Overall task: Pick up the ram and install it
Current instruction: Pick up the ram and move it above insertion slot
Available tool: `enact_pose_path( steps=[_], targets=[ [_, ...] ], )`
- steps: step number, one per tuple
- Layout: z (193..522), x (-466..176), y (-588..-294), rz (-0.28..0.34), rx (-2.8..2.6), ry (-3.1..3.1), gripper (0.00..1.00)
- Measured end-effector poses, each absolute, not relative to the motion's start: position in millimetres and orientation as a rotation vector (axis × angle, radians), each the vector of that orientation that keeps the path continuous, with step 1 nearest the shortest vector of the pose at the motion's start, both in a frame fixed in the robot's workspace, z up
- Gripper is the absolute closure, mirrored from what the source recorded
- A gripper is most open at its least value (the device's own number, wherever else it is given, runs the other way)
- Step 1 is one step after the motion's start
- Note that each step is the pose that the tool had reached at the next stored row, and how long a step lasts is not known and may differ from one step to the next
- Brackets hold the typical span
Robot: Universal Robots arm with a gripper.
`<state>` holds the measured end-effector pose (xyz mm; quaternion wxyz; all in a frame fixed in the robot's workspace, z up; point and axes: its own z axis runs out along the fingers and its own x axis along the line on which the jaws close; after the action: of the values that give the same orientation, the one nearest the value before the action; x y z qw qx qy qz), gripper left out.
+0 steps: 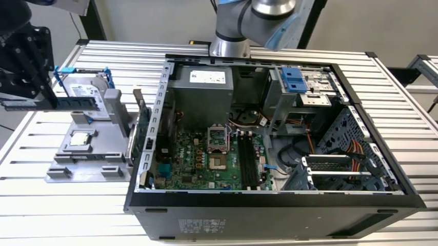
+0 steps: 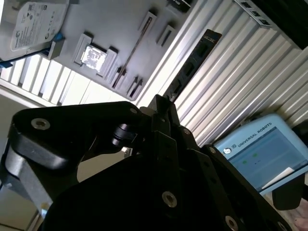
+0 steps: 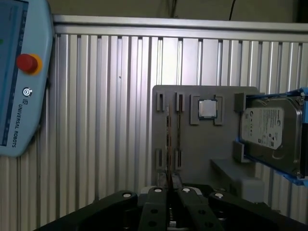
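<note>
Pick-up stage: judged complete. The pincer point(image 1: 33, 98) is clenched on the ram point(image 1: 72, 101), which hangs level at the exterior view's left, clear of the grey holder point(image 1: 89, 164) and just beside the hard drive point(image 1: 85, 92). In the second wrist view the ram projects past the fingertips. In the first wrist view it shows edge-on above the holder. Install stage: outstanding. The black slots point(image 1: 246, 164) inside the open case point(image 1: 274, 205) carry no stick, as far as can be seen, and the ram is well apart from them. Surface: a ribbed metal tabletop point(image 1: 68, 215) carries both holder and case. A pendant point(image 3: 19, 96) with a red button is near the holder. Room: a plain wall behind the tabletop.
</note>
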<state>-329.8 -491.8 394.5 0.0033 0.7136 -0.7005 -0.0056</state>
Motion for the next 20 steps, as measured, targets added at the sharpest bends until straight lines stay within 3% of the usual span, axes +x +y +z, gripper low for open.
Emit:
enact_pose_path(
  steps=[20],
  targets=[
    [394.4,-238.4,-491.8,-0.025,2.234,-2.193,1.0]
  ],
)
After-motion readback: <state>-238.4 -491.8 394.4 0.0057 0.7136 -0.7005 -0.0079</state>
